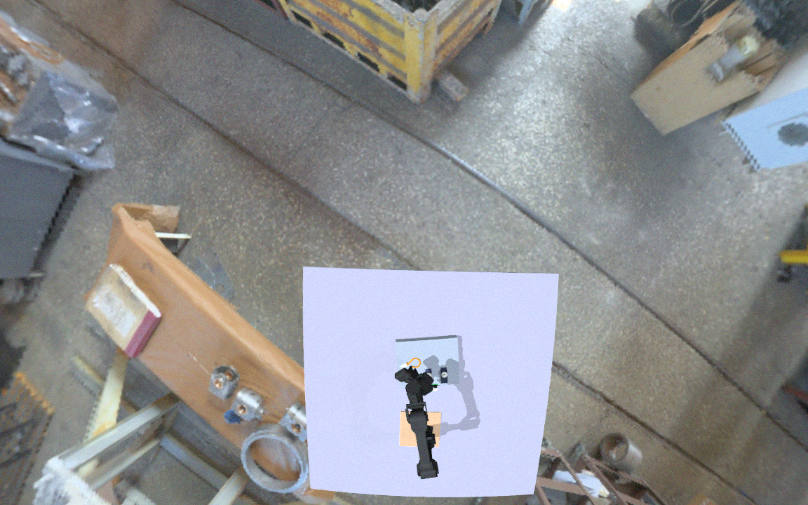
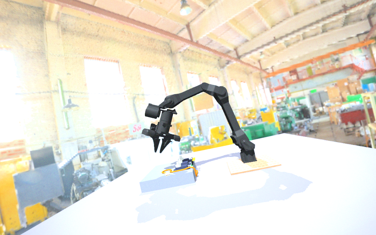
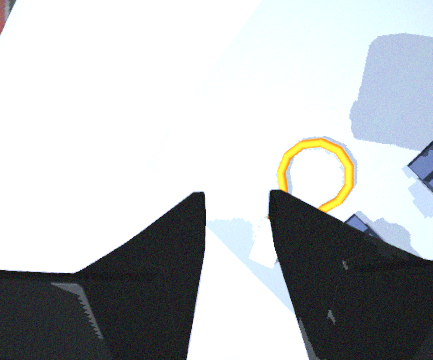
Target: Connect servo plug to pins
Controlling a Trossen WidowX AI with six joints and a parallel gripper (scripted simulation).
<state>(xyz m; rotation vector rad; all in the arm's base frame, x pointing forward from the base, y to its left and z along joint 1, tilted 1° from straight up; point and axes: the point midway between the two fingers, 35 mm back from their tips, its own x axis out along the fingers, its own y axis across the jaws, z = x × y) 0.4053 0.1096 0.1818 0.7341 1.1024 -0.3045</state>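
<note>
My gripper [image 2: 158, 151] [image 3: 237, 202] is open and empty, pointing down above the grey holder block [image 1: 426, 346] [image 2: 168, 182]. The white plug [image 2: 167, 173] [image 3: 263, 246] lies on the block's top near its left edge. In the wrist view it sits below and beyond the fingertips, partly hidden by the right finger. The orange lead [image 2: 183, 169] [image 3: 349, 175] makes a loop beside the plug and runs to the block's near edge. Dark blue servos [image 1: 443, 374] [image 2: 182, 165] [image 3: 430, 159] stand on the block. The pins and dot are too small to tell; the plug's holes do not show.
The arm's base stands on a tan board [image 1: 404, 433] [image 2: 255, 167] on the near side of the block. White round horns rise from the servos. The arm's shadow falls across the block and the white table [image 1: 344, 313] [image 2: 271, 210].
</note>
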